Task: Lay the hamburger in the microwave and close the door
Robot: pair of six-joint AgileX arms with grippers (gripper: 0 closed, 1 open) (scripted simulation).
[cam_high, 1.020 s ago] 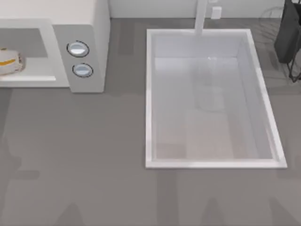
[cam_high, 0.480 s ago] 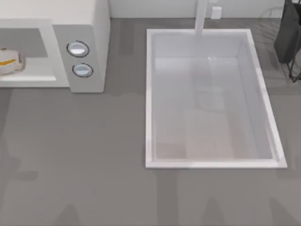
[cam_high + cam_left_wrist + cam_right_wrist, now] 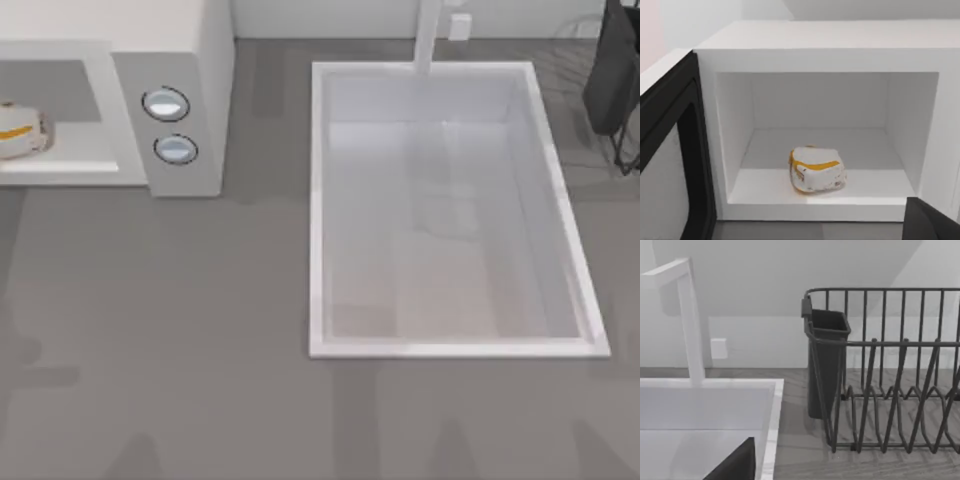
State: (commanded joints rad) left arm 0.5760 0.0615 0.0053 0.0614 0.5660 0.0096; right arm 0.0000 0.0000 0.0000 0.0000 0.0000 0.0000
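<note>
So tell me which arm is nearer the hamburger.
Left. Its wrist camera faces the open microwave with the hamburger on the cavity floor just ahead. The right arm's wrist camera faces the sink and dish rack, at the table's far right.

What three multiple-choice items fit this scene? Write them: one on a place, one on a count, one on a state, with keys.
1. Where is the hamburger?
A. in the sink
B. on the microwave's cavity floor
C. on the dish rack

2. How many dials are on the microwave's front panel?
A. one
B. two
C. four

3. How does the door stand?
A. swung open
B. shut
C. removed and lying on the counter

Answers: 1 B, the left wrist view shows it lying inside the cavity near the front edge. 2 B, the top view shows two dials, one above the other. 3 A, the cavity is exposed and the door hangs beside it.
</note>
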